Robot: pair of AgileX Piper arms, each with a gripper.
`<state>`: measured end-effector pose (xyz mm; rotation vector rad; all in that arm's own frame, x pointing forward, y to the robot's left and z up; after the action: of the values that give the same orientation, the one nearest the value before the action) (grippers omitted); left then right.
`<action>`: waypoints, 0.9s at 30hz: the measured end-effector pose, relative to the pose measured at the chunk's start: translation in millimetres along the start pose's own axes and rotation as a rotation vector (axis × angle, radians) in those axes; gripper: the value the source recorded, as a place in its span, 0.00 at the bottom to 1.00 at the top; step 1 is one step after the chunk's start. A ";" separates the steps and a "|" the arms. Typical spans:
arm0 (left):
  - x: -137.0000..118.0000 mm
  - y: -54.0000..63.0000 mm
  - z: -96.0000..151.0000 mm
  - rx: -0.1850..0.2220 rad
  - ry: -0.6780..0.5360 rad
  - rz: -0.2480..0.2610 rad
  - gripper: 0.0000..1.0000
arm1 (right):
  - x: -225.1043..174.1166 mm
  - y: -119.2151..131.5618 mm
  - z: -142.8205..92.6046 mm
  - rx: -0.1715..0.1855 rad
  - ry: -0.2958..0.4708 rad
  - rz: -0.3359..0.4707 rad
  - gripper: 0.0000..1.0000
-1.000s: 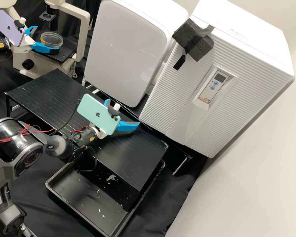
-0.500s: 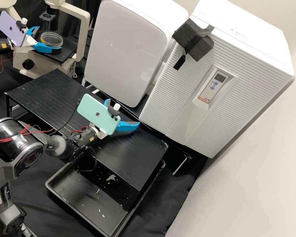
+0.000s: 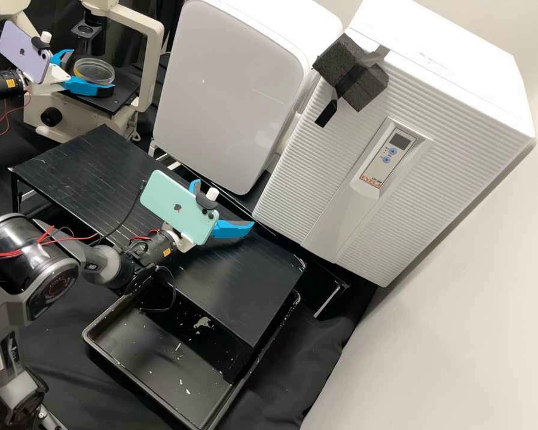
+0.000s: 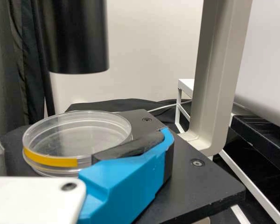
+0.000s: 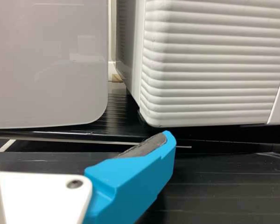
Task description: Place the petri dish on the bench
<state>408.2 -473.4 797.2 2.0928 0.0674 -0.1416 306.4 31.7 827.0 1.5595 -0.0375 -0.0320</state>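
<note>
On the microscope's black stage [image 3: 122, 95] rests the clear petri dish [image 3: 94, 71], with my left gripper [image 3: 92, 70] open around it. The left wrist view shows the dish [image 4: 79, 135], banded with yellow tape, between the spread fingers of my left gripper [image 4: 79, 129]. One finger overlaps the dish's near side, and whether it touches is unclear; the other stands apart from the rim. My right gripper [image 3: 224, 204] is over the black bench [image 3: 83, 167], away from the dish. In the right wrist view, my right gripper [image 5: 80, 129] is open with nothing between its fingers.
The microscope's pale frame [image 3: 152, 65] rises beside the stage, and its dark cylinder [image 4: 74, 37] hangs above. Two white appliances, one smooth [image 3: 233, 89] and one ribbed [image 3: 317, 197], stand behind the bench. A black tray [image 3: 155, 358] lies at the bench's near side.
My left gripper has shifted slightly to the right in the high view, its fingers farther along the dish. The dish and the right arm have stayed where they were.
</note>
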 end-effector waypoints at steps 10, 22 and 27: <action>0.3 -0.8 -0.2 0.000 0.001 -0.002 0.00 | 0.0 0.0 0.0 0.000 0.000 0.000 1.00; 1.3 -3.0 -0.8 0.000 -0.001 0.003 0.00 | 0.0 0.0 0.0 0.000 0.000 0.000 1.00; 1.3 -2.8 -0.7 -0.002 -0.002 0.005 0.00 | 0.0 0.0 0.0 0.000 0.000 0.000 1.00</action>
<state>409.3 -471.3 795.0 2.0906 0.0612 -0.1403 306.4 31.7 827.0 1.5595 -0.0375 -0.0320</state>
